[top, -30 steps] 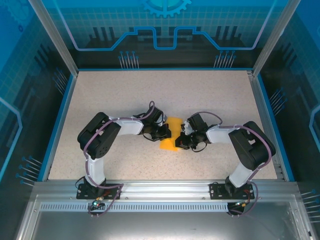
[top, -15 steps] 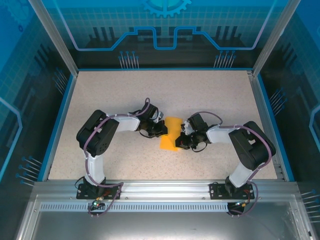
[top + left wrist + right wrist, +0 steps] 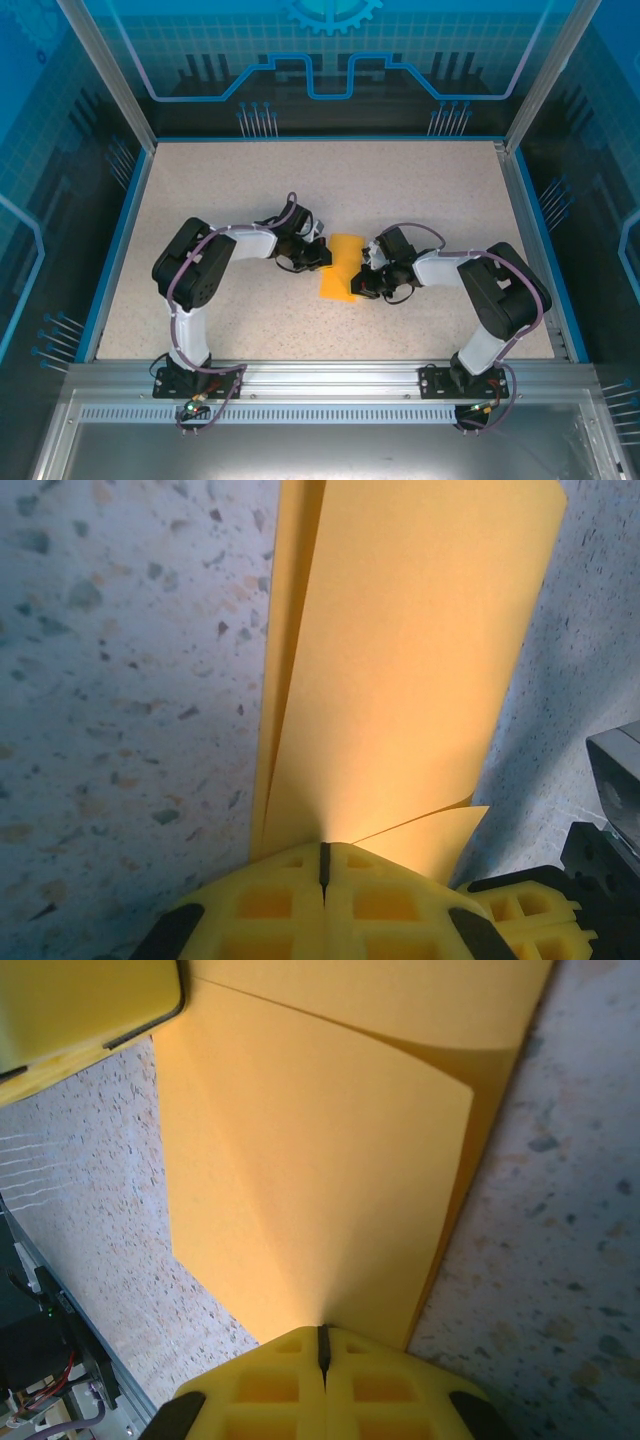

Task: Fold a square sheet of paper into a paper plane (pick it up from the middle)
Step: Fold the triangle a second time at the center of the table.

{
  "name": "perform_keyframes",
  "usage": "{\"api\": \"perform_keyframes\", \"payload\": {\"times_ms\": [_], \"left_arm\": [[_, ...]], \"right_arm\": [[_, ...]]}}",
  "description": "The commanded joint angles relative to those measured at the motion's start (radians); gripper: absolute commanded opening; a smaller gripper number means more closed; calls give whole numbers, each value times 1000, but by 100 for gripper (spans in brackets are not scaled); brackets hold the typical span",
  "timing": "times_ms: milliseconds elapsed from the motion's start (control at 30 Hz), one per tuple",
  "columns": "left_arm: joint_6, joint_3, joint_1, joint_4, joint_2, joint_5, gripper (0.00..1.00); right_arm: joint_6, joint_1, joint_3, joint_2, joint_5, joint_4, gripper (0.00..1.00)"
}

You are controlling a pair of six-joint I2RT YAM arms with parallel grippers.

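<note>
Starting at the near edge in the top view, both arm bases sit bolted to an aluminium rail, and the arms bend inward over the speckled desk to meet near its middle. The orange-yellow sheet of paper lies there between them as a narrow, slightly tilted strip, with the left pincer at its left edge and the right pincer at its right edge. The wrist cameras give what the overhead view cannot. From the left wrist, the left pincer has its yellow fingers pressed fully together, the seam a thin dark line. The sheet of paper comes straight out of that seam in doubled layers, one lower flap curling up to the right. Yellow fingers of the right pincer show at the lower right corner. From the right wrist, the right pincer is likewise clamped tight on the sheet of paper. A soft crease runs out from the seam, and a second layer lies shadowed behind. A yellow finger of the left pincer crosses the upper left corner. Farthest back, the overhead view shows a blue panel printed with a gear and circuit lines.
</note>
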Motion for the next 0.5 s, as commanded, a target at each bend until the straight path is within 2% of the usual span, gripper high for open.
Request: {"api": "perform_keyframes", "payload": {"times_ms": [0,467], "left_arm": [[43,23,55,-66,47,-149,3],[86,94,87,-132,32,-145,4]], "right_arm": [[-21,-21,-47,15,66,-149,0],[-16,-21,-43,18,52,-132,0]]}}
